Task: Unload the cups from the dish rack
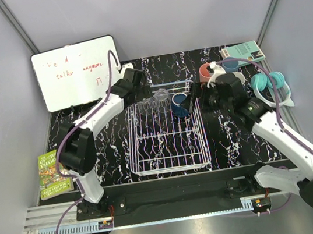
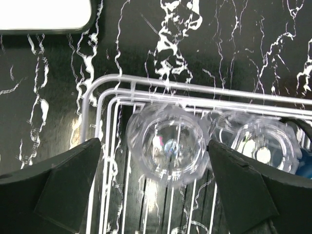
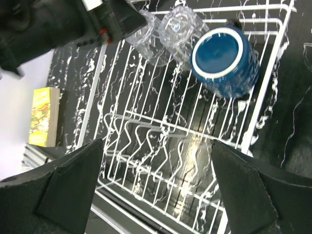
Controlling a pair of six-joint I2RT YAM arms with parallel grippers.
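Note:
The white wire dish rack [image 1: 135, 149] lies mid-table. Two clear glasses [image 1: 146, 104] [image 1: 161, 96] and a dark navy mug [image 1: 180, 105] stand at its far end. My left gripper [image 1: 143, 93] is open above the far-left corner. In the left wrist view its fingers [image 2: 73, 175] flank the left glass [image 2: 165, 144] without touching, and the other glass [image 2: 258, 146] is to the right. My right gripper [image 1: 201, 95] is open and empty by the rack's far right side. The right wrist view shows the navy mug [image 3: 225, 54]. A salmon tumbler [image 1: 206, 73] and a light blue mug [image 1: 230, 64] stand on the table behind it.
A whiteboard [image 1: 76, 73] leans at the back left. Teal headphones [image 1: 269, 81] and a teal box [image 1: 242, 52] lie at the back right. A yellow-green book [image 1: 53, 175] lies on the table's front left edge. The rack's near half holds only plate dividers [image 3: 146, 146].

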